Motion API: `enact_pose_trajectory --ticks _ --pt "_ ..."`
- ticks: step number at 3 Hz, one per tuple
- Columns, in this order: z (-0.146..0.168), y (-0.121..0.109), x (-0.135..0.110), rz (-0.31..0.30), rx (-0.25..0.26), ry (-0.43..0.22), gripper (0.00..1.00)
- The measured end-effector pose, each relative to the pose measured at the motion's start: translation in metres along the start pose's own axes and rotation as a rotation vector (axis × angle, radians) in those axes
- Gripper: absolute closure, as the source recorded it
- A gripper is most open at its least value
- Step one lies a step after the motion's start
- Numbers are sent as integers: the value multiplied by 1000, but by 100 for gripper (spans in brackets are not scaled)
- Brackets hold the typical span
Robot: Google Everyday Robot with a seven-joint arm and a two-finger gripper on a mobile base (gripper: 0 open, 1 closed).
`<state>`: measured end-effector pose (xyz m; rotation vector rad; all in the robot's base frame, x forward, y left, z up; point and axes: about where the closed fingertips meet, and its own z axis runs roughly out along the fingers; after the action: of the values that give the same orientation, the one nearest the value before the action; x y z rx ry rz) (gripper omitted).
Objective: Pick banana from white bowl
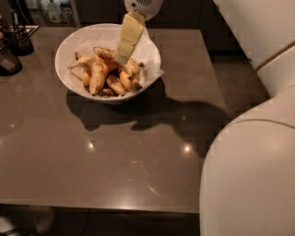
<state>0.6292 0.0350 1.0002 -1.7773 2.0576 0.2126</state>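
Note:
The white bowl (76,41), lined with crinkled white paper, stands at the back, left of centre, of the grey table. It holds several spotted yellow bananas (99,73) piled in its middle. My gripper (122,56) reaches down from above into the bowl, its pale yellow fingers (131,30) pointing at the right part of the pile, with the tips at or just above the bananas. The bananas under the fingertips are partly hidden.
Dark containers (14,46) stand at the table's far left edge. The grey table (129,161) stretches toward me with my arm's shadow on it. My white arm body (251,170) fills the right foreground. Bottles (53,9) stand behind the table.

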Motion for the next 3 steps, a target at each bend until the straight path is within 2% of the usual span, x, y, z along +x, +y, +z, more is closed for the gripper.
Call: enact_pose_trajectory --ticks 1,2,3 --pt "6 1 12 54 5 10 0" --pt "16 7 21 94 -11 33 11" --pt "24 10 27 119 -31 52 12"
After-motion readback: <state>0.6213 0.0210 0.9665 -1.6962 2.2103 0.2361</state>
